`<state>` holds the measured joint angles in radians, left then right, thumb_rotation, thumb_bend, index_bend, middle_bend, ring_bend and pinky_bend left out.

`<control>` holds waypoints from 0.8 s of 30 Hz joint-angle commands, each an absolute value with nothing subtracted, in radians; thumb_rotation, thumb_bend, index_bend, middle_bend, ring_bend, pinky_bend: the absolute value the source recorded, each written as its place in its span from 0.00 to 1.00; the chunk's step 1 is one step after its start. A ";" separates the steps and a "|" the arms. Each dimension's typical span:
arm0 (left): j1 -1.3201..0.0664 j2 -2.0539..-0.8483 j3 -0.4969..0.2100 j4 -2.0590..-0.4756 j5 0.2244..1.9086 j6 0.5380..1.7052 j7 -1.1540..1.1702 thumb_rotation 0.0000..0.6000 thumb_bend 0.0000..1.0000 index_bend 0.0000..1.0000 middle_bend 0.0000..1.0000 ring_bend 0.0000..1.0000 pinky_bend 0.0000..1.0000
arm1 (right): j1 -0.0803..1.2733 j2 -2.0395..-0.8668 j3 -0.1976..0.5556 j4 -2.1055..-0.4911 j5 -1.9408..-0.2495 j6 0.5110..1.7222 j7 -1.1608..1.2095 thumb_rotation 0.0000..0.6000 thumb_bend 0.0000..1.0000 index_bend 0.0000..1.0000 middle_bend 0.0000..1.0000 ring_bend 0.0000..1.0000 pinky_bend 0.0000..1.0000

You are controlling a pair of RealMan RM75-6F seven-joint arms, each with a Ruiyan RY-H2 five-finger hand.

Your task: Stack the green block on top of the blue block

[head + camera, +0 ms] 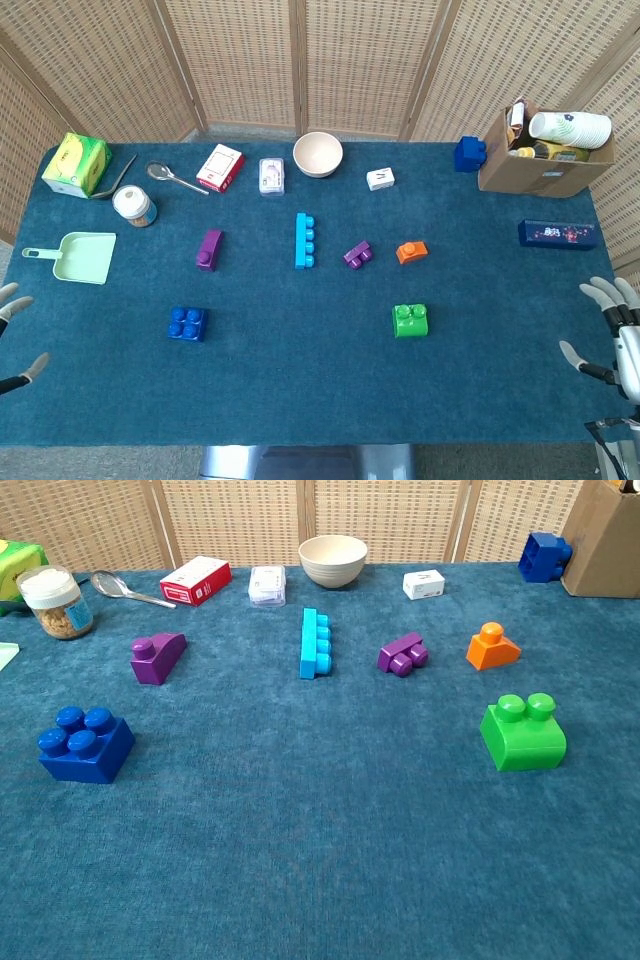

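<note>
The green block (410,320) (523,733) sits on the blue cloth at front right, studs up. A square dark blue block (187,323) (86,746) lies at front left, far from it. My right hand (612,335) is at the table's right edge, fingers spread, holding nothing, well right of the green block. Only fingertips of my left hand (14,335) show at the left edge, spread and empty. Neither hand appears in the chest view.
Between the two blocks lie a purple wedge (208,248), a light blue long brick (304,240), a small purple brick (357,254) and an orange piece (410,251). A bowl (318,153), spoon, jar and boxes line the back; a cardboard box (545,155) and another blue block (469,153) stand back right. A green dustpan (75,257) lies left.
</note>
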<state>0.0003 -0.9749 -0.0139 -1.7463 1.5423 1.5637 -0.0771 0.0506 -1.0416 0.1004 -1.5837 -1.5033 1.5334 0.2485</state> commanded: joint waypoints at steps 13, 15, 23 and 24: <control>-0.109 -0.971 0.002 -1.734 1.570 1.379 -0.051 0.92 0.30 0.20 0.09 0.02 0.00 | 0.059 -1.025 0.112 -1.630 -1.473 1.513 0.196 0.87 0.24 0.17 0.16 0.03 0.19; -0.131 -0.986 0.005 -1.730 1.576 1.344 -0.046 0.92 0.30 0.20 0.09 0.02 0.00 | 0.062 -1.025 0.114 -1.637 -1.466 1.507 0.185 0.87 0.24 0.17 0.16 0.03 0.19; -0.229 -1.077 -0.005 -1.711 1.579 1.214 0.012 0.92 0.30 0.21 0.09 0.01 0.00 | 0.072 -1.029 0.126 -1.651 -1.434 1.488 0.151 0.87 0.24 0.17 0.16 0.03 0.19; -0.239 -1.087 -0.006 -1.709 1.577 1.202 0.019 0.92 0.30 0.22 0.09 0.01 0.00 | 0.072 -1.028 0.127 -1.651 -1.430 1.487 0.149 0.87 0.24 0.17 0.16 0.03 0.19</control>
